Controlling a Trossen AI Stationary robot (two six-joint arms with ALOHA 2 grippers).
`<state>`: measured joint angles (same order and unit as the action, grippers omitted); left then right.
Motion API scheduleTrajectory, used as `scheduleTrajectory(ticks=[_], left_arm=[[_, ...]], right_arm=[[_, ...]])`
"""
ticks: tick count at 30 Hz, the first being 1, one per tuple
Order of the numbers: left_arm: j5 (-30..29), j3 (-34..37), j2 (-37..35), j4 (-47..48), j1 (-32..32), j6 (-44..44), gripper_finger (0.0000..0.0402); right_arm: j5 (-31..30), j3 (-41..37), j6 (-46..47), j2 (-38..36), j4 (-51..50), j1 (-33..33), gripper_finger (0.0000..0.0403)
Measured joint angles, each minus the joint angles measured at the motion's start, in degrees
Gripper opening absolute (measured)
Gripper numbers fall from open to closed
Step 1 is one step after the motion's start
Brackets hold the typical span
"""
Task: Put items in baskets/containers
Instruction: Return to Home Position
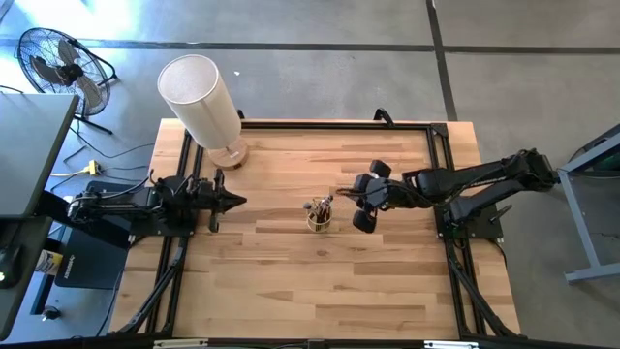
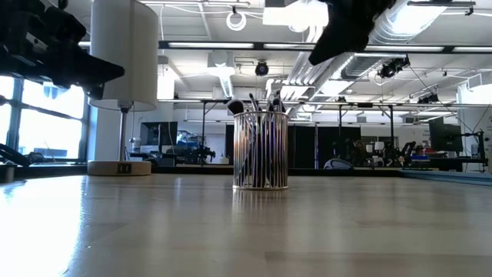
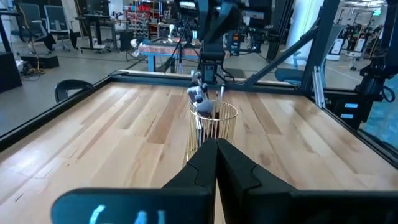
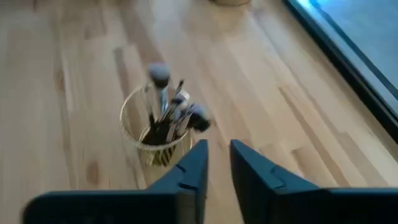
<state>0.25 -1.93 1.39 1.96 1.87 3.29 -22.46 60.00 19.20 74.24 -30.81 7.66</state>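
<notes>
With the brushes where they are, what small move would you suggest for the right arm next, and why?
Probably pull the right gripper back from the cup toward its own side. It is open and empty, and the brushes stand inside the cup. The left gripper waits shut at the left.

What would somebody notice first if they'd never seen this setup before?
Probably the small cup in the middle of the table, crammed with makeup brushes standing bristles up. The right hand hovers just beside it, slightly open, while the left hand waits shut on its own side. A big white cylinder stands at the table corner nearest the left hand.
</notes>
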Motion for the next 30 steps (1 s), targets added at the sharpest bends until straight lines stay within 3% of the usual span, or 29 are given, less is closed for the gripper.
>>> scheduleTrajectory(ticks=[4, 11, 19, 30], left_arm=[[0.02, 0.02, -0.02, 0.07, 0.0, 0.0, 0.0001], [0.04, 0.03, -0.02, 0.09, 0.0, 0.0, 0.0001], [0.14, 0.12, -0.02, -0.74, 0.0, 0.0, 0.0001], [0.28, 0.2, -0.02, -1.24, 0.0, 0.0, 0.0001]], right_arm=[[2.47, -3.99, -4.65, -1.14, 1.1, 0.0, 0.0011], [13.06, -20.99, -10.69, -10.01, 16.89, -0.04, 0.0003], [14.77, -42.62, -10.23, -29.03, 32.47, -0.2, 0.0002], [16.78, -58.58, -10.55, -58.0, 38.84, -0.2, 0.0001]])
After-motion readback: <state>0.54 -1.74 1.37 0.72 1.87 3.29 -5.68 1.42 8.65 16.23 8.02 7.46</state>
